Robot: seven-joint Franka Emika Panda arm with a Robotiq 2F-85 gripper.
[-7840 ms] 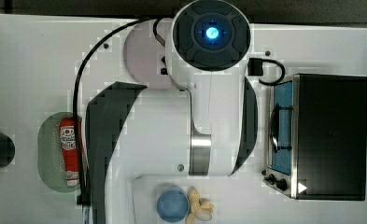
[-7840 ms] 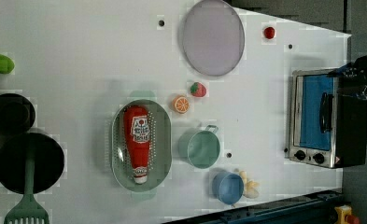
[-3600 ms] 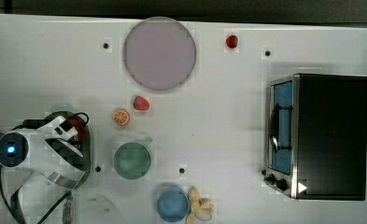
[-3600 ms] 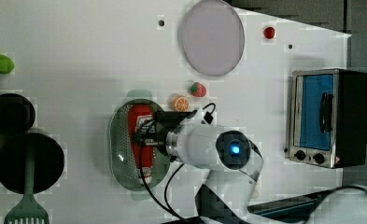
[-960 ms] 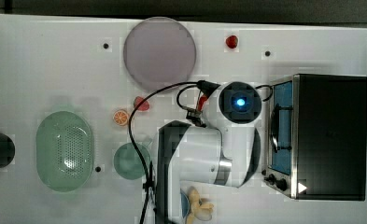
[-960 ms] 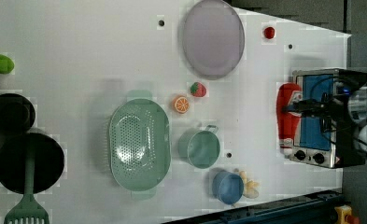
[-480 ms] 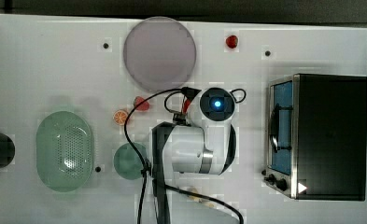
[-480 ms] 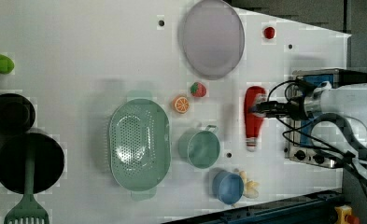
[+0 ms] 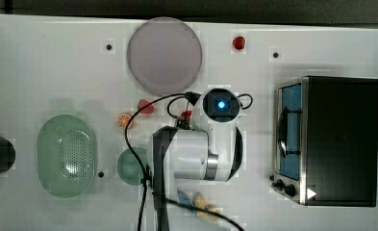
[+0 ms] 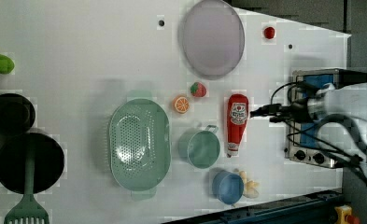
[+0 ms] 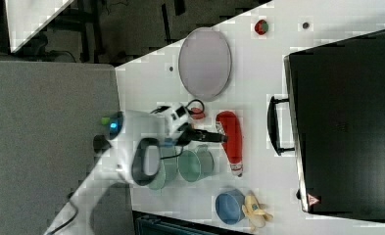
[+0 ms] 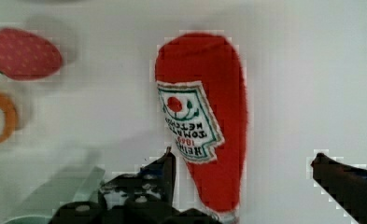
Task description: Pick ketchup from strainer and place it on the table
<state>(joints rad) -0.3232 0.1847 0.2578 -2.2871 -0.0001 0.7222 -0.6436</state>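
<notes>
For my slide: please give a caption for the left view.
Ketchup lies on the table beside the cup, strainer empty.

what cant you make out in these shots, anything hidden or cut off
- Top view: the arm covers the ketchup; just a red sliver shows.
- Wrist view: the ketchup's cap end is cut off by the frame edge and the gripper body; the fingers stand open either side of the bottle.
- Right view: the arm hides most of the strainer.
- Left view: the ketchup label is too small to read.
</notes>
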